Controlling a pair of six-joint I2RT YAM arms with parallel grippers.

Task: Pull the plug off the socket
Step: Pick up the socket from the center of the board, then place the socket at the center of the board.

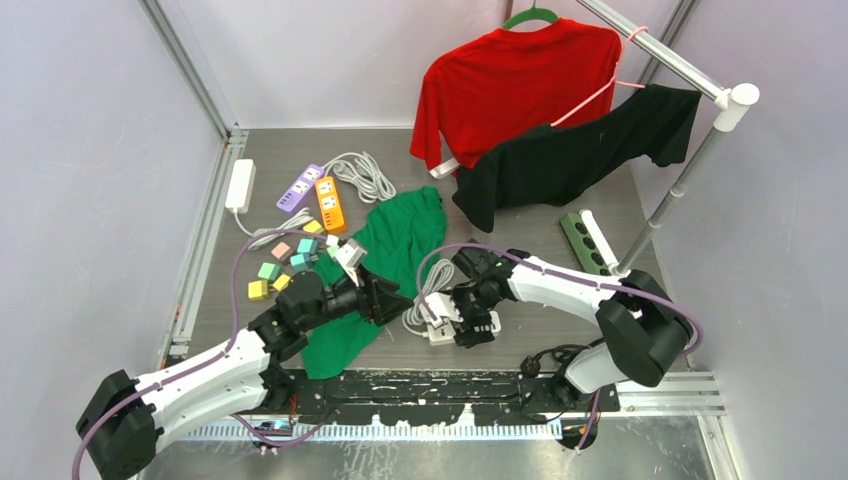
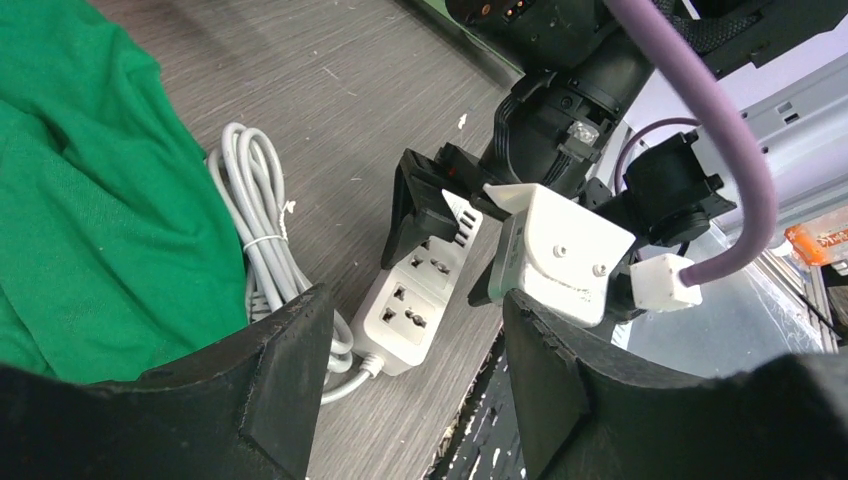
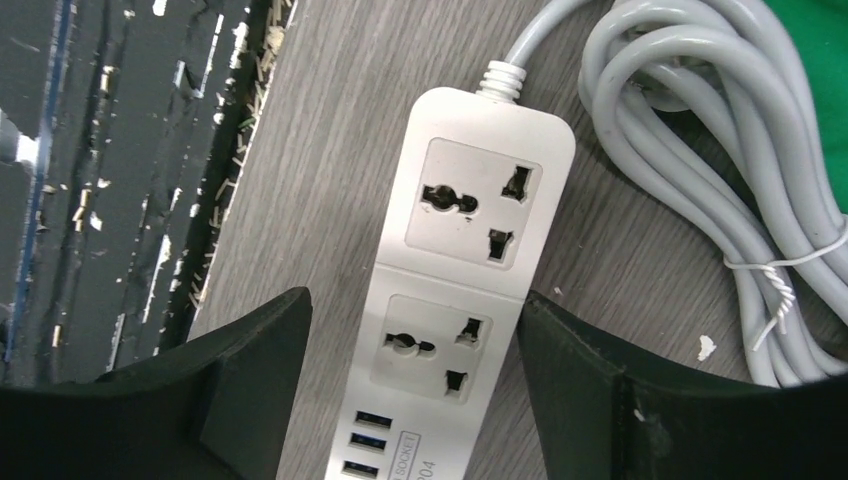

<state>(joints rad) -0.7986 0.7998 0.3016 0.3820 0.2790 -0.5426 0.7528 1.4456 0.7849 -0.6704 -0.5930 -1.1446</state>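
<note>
A white socket strip (image 1: pixel 445 331) (image 2: pixel 415 300) (image 3: pixel 470 260) lies flat near the table's front edge. Its two sockets are empty; a black plug on a cord lies at the table's front edge, right of the strip. My right gripper (image 1: pixel 470 322) (image 3: pixel 415 370) (image 2: pixel 455 245) straddles the strip from above. Its jaws are open: one finger touches the strip's side and the other stands off it. My left gripper (image 1: pixel 395 300) (image 2: pixel 415 390) hovers open and empty just left of the strip's cable end. The strip's grey cable (image 1: pixel 420 300) (image 2: pixel 255 230) (image 3: pixel 700 150) is coiled beside it.
A green shirt (image 1: pixel 390 250) (image 2: pixel 90 200) lies left of the cable. Purple (image 1: pixel 298 188), orange (image 1: pixel 330 203), white (image 1: pixel 240 185) and green (image 1: pixel 585 243) strips and small coloured cubes (image 1: pixel 280 268) sit farther back. Red (image 1: pixel 510 80) and black (image 1: pixel 570 150) shirts hang on a rack.
</note>
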